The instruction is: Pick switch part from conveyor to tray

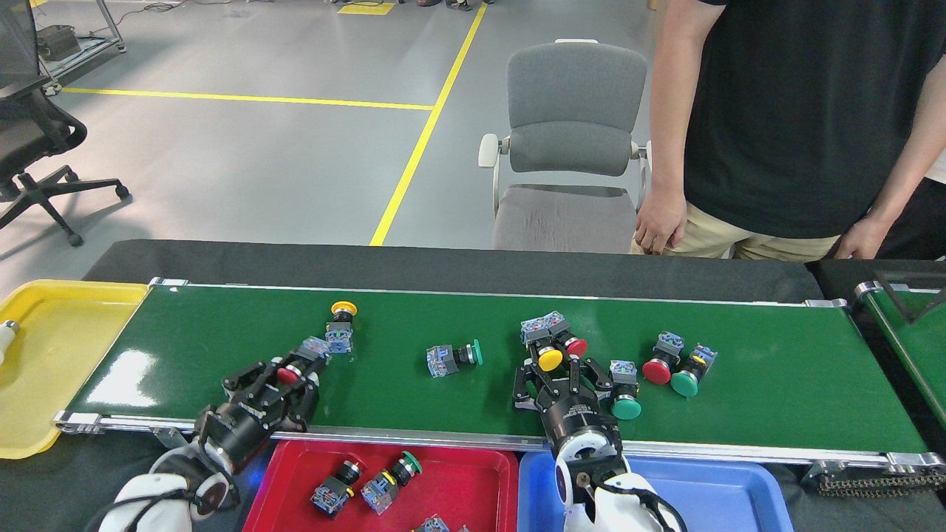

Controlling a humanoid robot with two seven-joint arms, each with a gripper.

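Seven switch parts lay on the conveyor (414, 399), a long glossy green belt with silver side rails. At far left a yellow tray (44, 355) sat off the belt's end, with a small white object at its left edge. The left gripper (284, 380) reached over the belt's near left part, its black fingers closed around a red-capped switch (295, 366), whose grey and blue body pointed away from the robot. Just beyond it stood a yellow-capped switch (340, 325), cap toward the far rail. Nearer the middle a green-capped switch (451, 357) lay on its side, apart from the others. Below the belt's near rail a red tray (473, 480) held two or three switches, one with a green cap. Right of centre, the right gripper (556, 373) hovered over the belt with its fingers at a yellow-capped switch (548, 358); whether they touched it could not be told. A red-capped switch (570, 344) lay pressed against that one. Just to the right lay another green-capped switch (625, 399), then a red one (658, 366) and a green one (687, 378) side by side. A blue tray (709, 495) sat below the rail on the right. Behind the conveyor stood a grey office chair (569, 140) and a person in a black shirt (798, 111).
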